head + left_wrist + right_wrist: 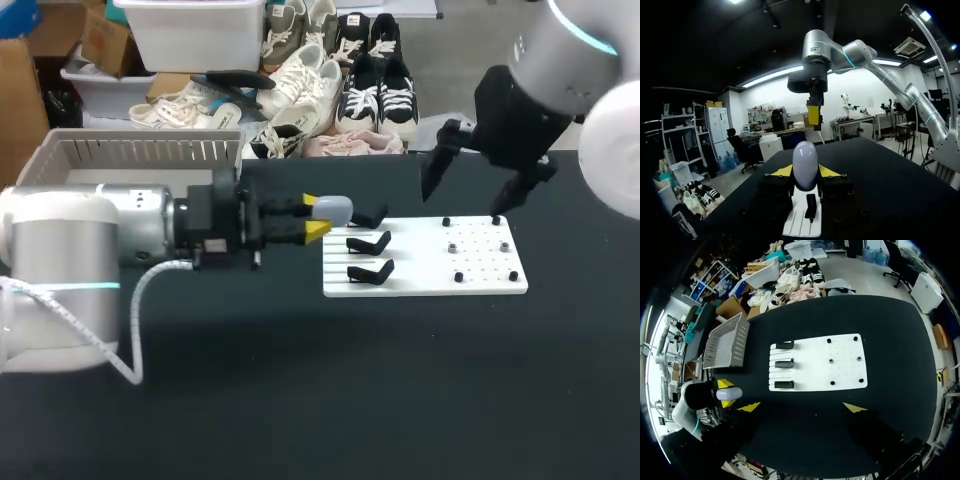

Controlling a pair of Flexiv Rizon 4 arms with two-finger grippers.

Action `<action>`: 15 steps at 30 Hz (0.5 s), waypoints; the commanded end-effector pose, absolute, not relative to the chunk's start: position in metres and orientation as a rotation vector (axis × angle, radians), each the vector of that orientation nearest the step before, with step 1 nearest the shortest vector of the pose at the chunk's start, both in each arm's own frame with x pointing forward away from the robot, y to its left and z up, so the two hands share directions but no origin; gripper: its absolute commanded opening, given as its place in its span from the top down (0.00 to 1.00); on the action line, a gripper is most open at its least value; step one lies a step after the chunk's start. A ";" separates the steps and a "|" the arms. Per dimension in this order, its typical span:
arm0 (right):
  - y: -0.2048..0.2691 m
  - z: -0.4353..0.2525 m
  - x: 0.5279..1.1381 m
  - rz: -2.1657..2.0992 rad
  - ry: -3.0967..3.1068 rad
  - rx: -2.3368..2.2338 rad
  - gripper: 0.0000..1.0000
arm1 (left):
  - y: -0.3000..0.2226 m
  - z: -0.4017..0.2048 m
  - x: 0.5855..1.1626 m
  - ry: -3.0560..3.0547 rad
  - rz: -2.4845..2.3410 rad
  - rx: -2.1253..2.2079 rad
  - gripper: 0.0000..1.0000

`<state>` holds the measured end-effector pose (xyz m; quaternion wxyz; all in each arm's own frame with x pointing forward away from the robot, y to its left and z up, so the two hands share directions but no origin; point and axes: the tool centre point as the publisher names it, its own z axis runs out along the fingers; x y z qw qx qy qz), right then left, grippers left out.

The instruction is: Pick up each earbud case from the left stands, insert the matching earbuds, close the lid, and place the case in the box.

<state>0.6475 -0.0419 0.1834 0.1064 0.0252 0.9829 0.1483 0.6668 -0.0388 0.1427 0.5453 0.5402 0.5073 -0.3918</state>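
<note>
Left wrist view: your left gripper (805, 172) grips the earbud case (805, 159). Your right gripper (461, 203) gapes wide; carrying the case to the grey basket likely comes next.

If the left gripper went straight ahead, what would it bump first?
Likely the right gripper, hanging straight ahead. The left gripper and its earbud case seem to clear the stand, but depth is unclear.

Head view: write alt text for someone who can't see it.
The left gripper grips a pale rounded earbud case at the left edge of a white board with three empty black stands. The right gripper hangs open over the board's right end; a grey basket sits back left on the dark table.
</note>
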 end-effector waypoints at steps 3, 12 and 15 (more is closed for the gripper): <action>-0.042 0.183 0.643 0.419 2.826 0.094 0.00 | 0.028 0.169 0.663 1.339 -0.712 1.158 1.00; -0.042 0.183 0.643 0.419 2.826 0.094 0.00 | 0.105 0.164 0.714 1.703 -0.435 0.997 1.00; -0.042 0.183 0.643 0.419 2.826 0.094 0.00 | 0.125 0.161 0.733 1.791 -0.347 0.961 1.00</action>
